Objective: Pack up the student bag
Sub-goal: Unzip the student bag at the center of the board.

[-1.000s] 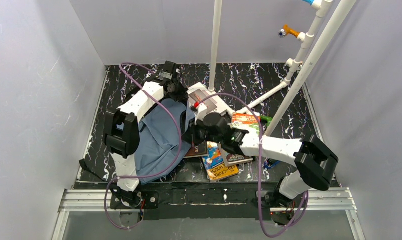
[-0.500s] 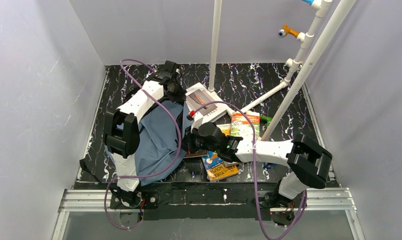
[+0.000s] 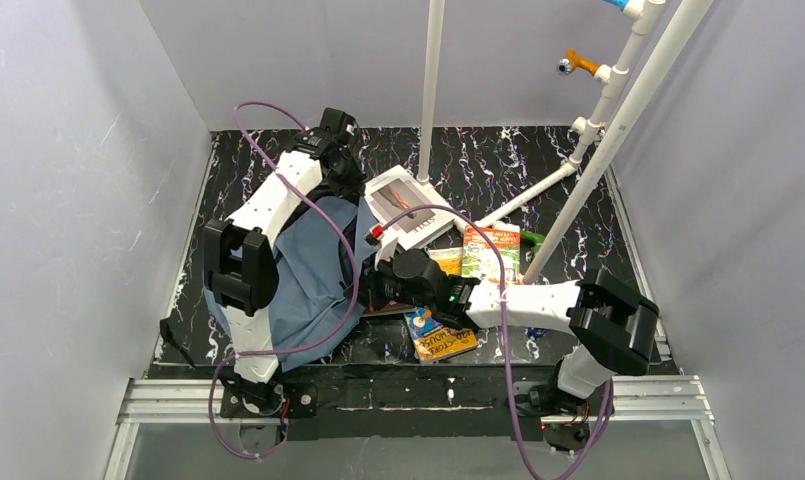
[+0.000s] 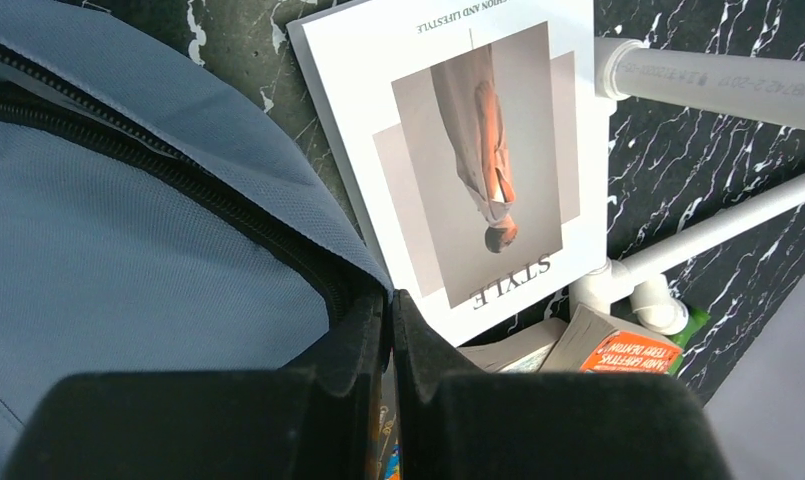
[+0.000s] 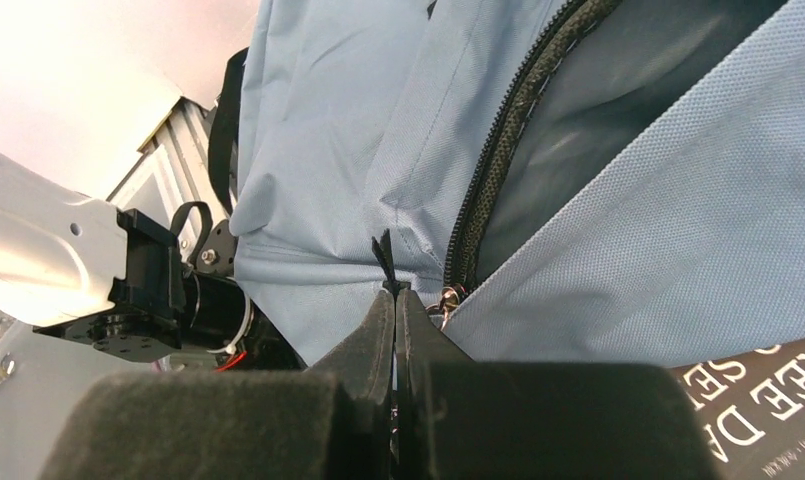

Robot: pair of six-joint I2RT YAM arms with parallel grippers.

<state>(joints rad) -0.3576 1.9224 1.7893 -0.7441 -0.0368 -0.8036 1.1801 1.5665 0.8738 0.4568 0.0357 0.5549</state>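
Lying at the table's left, bag is being held: left gripper is pinching its rim, right gripper is pinching the zip tab. Magazine and books are lying outside; packing seemingly not yet begun.

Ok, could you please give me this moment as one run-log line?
step: bag zipper | left fingers: shut on student bag rim | right fingers: shut on black tab by zipper | books: beside bag
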